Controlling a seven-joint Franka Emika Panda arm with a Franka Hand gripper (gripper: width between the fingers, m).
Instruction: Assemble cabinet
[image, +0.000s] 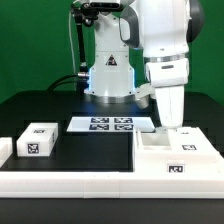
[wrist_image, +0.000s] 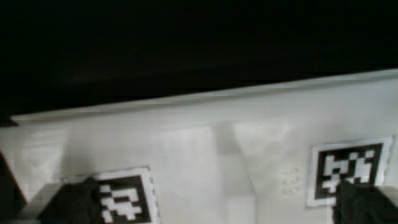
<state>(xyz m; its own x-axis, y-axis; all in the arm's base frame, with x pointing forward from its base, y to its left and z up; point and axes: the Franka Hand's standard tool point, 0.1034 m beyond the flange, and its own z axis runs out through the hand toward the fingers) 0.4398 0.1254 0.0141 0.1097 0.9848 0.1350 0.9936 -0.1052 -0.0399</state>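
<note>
The cabinet (image: 176, 158), a white boxy body with small square tags on it, stands on the black table at the exterior view's right. My gripper (image: 172, 126) hangs straight down at its back part, fingertips below its top edge. In the wrist view the cabinet (wrist_image: 222, 140) fills the lower half, with two tags on it. My gripper (wrist_image: 210, 208) is open. Its dark fingers (wrist_image: 50, 202) stand wide apart at either side, each next to a tag. Nothing is held between them. Whether the fingertips touch the cabinet is hidden.
A small white block (image: 38, 140) with two tags sits at the exterior view's left, another white piece (image: 5, 150) at the far left edge. The marker board (image: 110, 124) lies in the middle. A long white rail (image: 70, 183) runs along the front.
</note>
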